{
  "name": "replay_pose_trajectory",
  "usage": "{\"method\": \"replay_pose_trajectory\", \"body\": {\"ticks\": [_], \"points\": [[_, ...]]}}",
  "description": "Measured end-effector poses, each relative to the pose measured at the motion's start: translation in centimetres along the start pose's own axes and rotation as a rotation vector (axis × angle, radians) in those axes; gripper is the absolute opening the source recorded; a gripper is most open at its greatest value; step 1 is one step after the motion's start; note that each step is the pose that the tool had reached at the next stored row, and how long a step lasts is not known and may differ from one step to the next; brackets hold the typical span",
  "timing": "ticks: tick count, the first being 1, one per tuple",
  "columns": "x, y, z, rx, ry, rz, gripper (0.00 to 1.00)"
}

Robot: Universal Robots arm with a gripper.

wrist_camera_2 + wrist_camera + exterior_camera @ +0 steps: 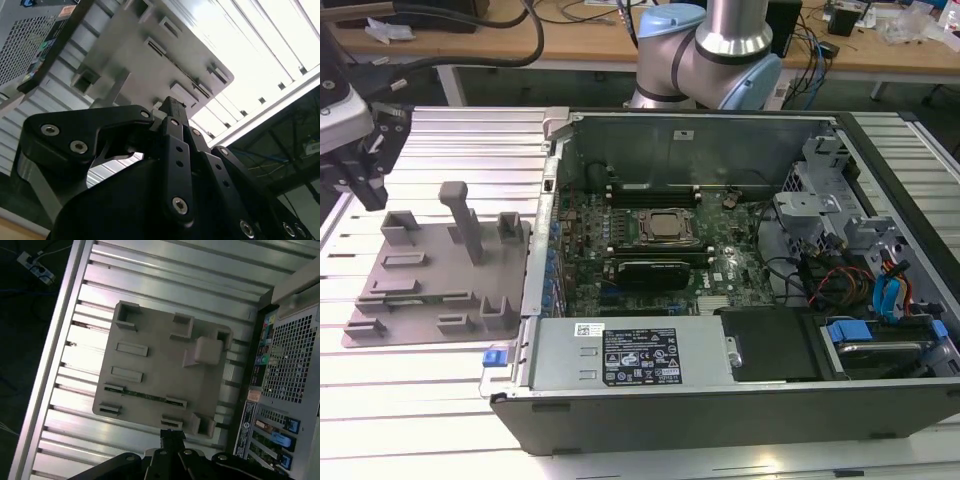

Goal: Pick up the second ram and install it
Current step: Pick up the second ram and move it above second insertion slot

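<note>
The second ram is a thin green stick lying on edge in a slot of the grey tray, between two end holders. My gripper hangs above the table at the exterior view's left, just beyond the tray's far corner. In the first wrist view my gripper sits over the tray's edge, apart from the ram, fingertips pressed together with nothing between them. The second wrist view looks past the black finger links of my gripper onto the tray.
The open computer case lies at the exterior view's right of the tray, its motherboard holding a silver processor flanked by long memory slots. An upright post rises from the tray. The table top is slatted metal.
</note>
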State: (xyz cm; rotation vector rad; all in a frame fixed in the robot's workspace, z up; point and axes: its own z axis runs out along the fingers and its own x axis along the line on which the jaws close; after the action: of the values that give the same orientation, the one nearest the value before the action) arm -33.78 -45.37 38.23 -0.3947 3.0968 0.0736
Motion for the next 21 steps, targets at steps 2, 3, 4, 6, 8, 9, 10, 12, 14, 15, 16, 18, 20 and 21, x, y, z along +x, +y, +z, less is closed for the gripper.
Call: {"method": "replay_pose_trajectory", "body": {"ticks": [2,3,4,6,8,9,10,12,14,15,16,18,20,21], "points": [[0.00,0.00,0.00,-0.0012,0.0021,-0.046,0.08],[0.00,0.00,0.00,-0.0017,0.0031,-0.070,0.08],[0.00,0.00,0.00,-0.0022,0.0039,-0.088,0.08],[0.00,0.00,0.00,-0.0028,0.0050,-0.111,0.08],[0.00,0.00,0.00,-0.0033,0.0061,-0.137,0.08],[0.00,0.00,0.00,-0.0036,0.0065,-0.146,0.08],[0.00,0.00,0.00,-0.0038,0.0068,-0.154,0.08],[0.00,0.00,0.00,-0.0050,0.0089,-0.199,0.08],[0.00,0.00,0.00,-0.0056,0.0100,-0.227,0.08],[0.00,0.00,0.00,-0.0060,0.0108,-0.242,0.08],[0.00,0.00,0.00,-0.0064,0.0114,-0.257,0.08],[0.00,0.00,0.00,-0.0070,0.0125,-0.282,0.08],[0.00,0.00,0.00,-0.0078,0.0140,-0.313,0.08],[0.00,0.00,0.00,-0.0083,0.0148,-0.333,0.08]]}}
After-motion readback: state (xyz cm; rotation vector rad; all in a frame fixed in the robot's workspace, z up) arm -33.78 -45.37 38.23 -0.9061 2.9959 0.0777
